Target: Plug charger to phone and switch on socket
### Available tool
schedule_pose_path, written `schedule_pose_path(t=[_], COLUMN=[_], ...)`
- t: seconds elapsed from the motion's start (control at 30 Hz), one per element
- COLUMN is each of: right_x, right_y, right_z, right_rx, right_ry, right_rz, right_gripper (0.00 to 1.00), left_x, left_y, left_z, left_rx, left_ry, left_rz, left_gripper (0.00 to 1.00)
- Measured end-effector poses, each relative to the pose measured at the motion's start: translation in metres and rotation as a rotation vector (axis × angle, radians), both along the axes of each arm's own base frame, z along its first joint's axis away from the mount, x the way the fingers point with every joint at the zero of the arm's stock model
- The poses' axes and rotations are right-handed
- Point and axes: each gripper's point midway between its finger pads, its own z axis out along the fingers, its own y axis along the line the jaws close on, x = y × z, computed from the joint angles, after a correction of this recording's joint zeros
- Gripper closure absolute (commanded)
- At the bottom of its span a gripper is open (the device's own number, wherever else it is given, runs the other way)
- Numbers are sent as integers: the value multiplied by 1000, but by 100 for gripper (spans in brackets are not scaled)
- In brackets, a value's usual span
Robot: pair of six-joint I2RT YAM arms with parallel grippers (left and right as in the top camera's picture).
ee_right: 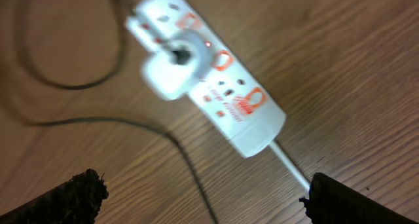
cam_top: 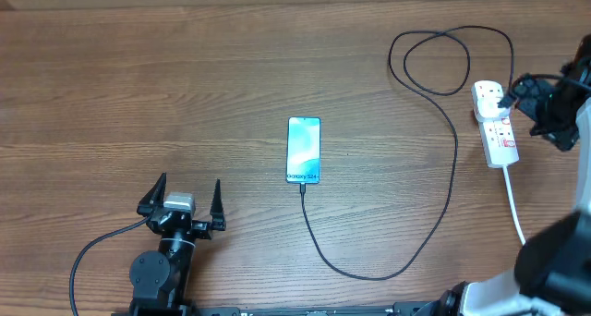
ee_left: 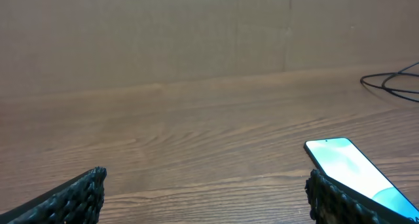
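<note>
Your left tool (cam_top: 189, 182) is wide open and holds nothing. It sits left of the phone (cam_top: 304, 150), which lies flat, screen up, in the middle of the surface (cam_top: 138, 76). The charger (cam_top: 455, 168) meets the phone's near short edge and loops away to the socket (cam_top: 496, 127). Your right tool (ee_right: 203, 191) hangs over the socket, wide open too, and it is empty.

Right wrist view blurs the socket (ee_right: 258, 129); left wrist view crops the phone (ee_left: 347, 162).

White socket (cam_top: 500, 139), teal phone (cam_top: 303, 150), black charger (cam_top: 454, 168)
</note>
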Motion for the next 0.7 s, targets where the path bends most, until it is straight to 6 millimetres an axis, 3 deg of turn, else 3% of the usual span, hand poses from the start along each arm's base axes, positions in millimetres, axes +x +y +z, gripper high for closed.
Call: schedule_pose_path(t=[0.13,0.3,0.5,0.7], right_x=[-5,-12,-14,-29], right_y=[28,58,100,132], right_z=[54,89,96,75], right_rx=[-49,-77,-69,-46], right_ry=[-141,-240,-269,-224], right_rz=[65,138,252,341], right_gripper=[0,0,0,0], left_x=[0,0,0,0], left_y=[0,0,0,0], left_z=[0,0,0,0], left_rx=[0,0,2,2], left_ry=[0,0,0,0], left_rz=[0,0,0,0], left_gripper=[0,0,0,0])
